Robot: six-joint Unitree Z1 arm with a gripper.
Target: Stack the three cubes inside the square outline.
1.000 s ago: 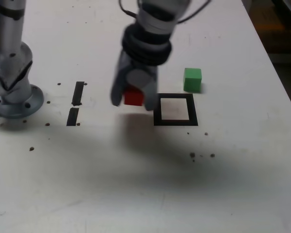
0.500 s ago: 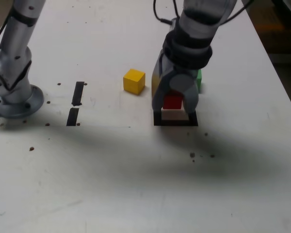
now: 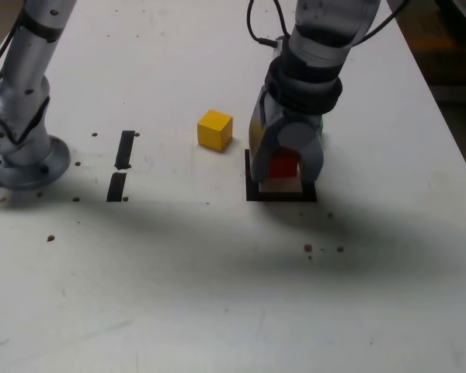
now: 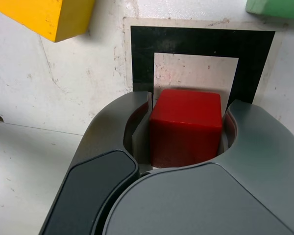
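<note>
My gripper (image 3: 285, 168) (image 4: 186, 127) is shut on the red cube (image 3: 283, 165) (image 4: 186, 125), holding it low over the square outline (image 3: 251, 191) (image 4: 142, 54). The wrist view shows the cube above the white inside of the outline; I cannot tell whether it touches the table. The yellow cube (image 3: 215, 130) (image 4: 46, 17) sits on the table to the exterior view's left of the outline. The green cube (image 3: 320, 124) (image 4: 274, 7) lies just behind the outline, mostly hidden by the arm in the exterior view.
The arm's grey base (image 3: 19, 148) stands at the exterior view's left edge. Two short black strips (image 3: 122, 163) lie between the base and the yellow cube. The table's right edge (image 3: 450, 132) runs along the exterior view's right.
The gripper carried the red cube rightward in the exterior view from beside the outline to over it, uncovering the yellow cube, then lowered slightly.
</note>
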